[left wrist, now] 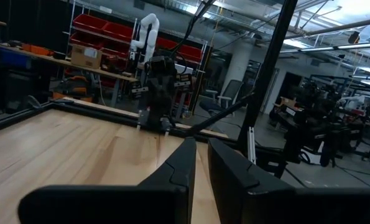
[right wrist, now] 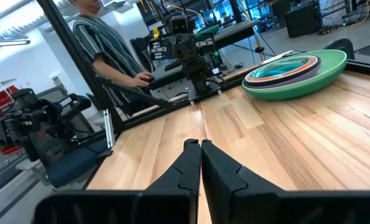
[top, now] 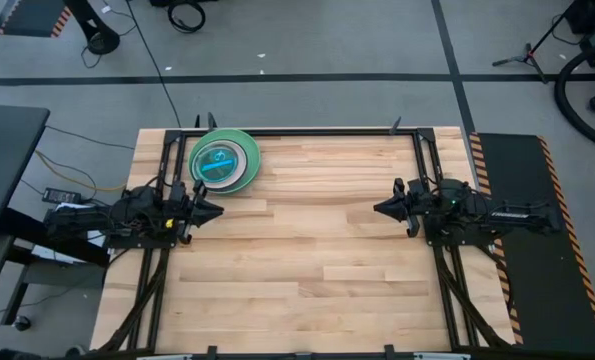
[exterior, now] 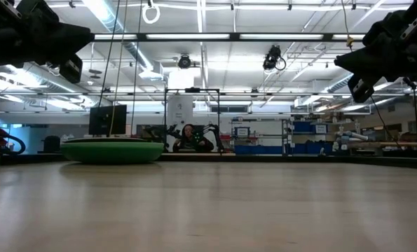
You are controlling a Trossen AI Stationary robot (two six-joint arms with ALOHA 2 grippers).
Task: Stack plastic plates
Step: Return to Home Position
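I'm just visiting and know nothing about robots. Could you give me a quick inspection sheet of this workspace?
Surface: pale wooden table.
Job's things: plates in one stack, large green plate undermost, near one corner of the table.
Clutter: nothing seen.
Grippers: left gripper raised over the table, fingers slightly apart; right gripper opposite, shut; both empty.
Cables: black cable on the floor.
Surroundings: workshop; person in striped shirt beyond the table.
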